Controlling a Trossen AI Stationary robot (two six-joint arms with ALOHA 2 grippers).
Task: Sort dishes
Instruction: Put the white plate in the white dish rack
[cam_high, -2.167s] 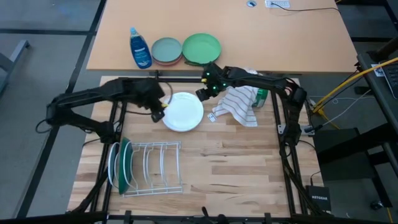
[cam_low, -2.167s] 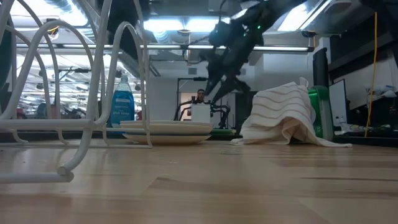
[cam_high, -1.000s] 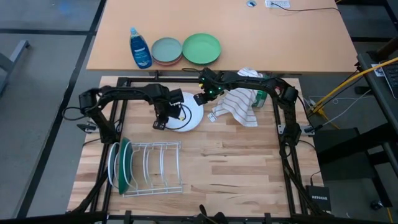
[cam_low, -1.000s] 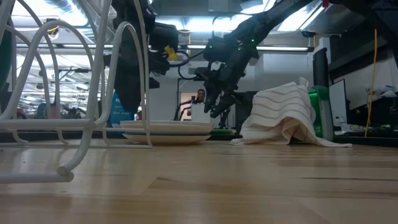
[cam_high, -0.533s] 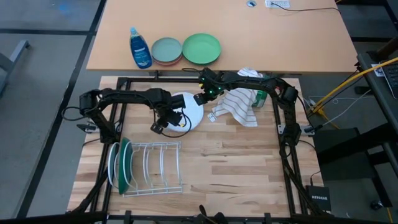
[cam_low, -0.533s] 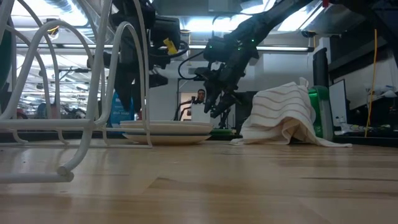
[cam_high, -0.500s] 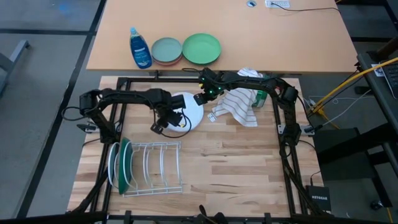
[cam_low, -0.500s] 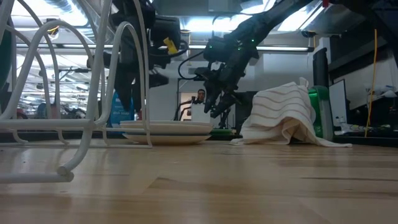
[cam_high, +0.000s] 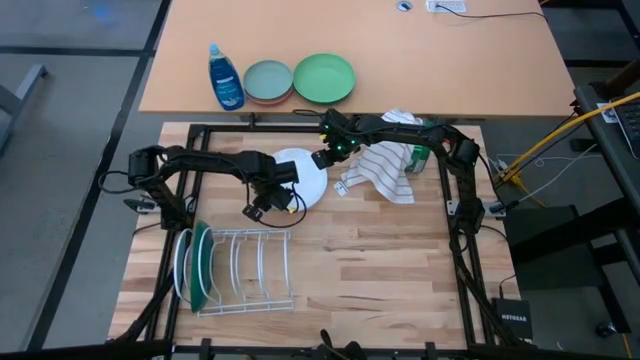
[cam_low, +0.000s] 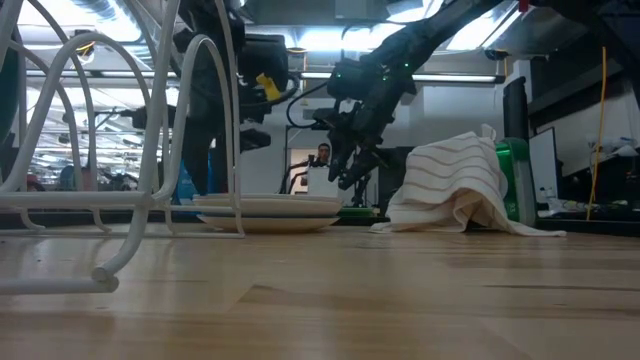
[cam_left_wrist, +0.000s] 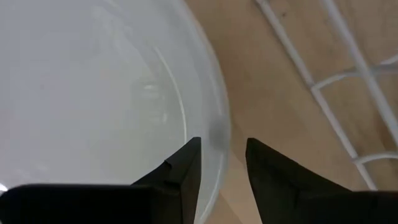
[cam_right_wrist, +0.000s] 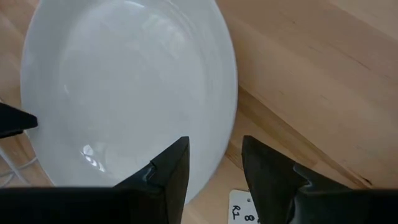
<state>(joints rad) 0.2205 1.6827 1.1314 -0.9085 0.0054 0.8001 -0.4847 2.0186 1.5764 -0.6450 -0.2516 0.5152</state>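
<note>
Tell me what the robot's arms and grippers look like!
Both arms are dark, thin and jointed. The left gripper has a yellow tag beside it and a thin looping cable. The right gripper has small green lights glowing near its wrist. Seen close up, each gripper ends in two black pointed fingers with a gap between them.

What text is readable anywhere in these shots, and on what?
"NETGEAR": on the black box on the floor at the table's right corner, high view.
"8", with a partial "R" beside it: on the white tag, right wrist view; rest cut off.
Label on the blue bottle: too small to read.
Nothing else legible.
</note>
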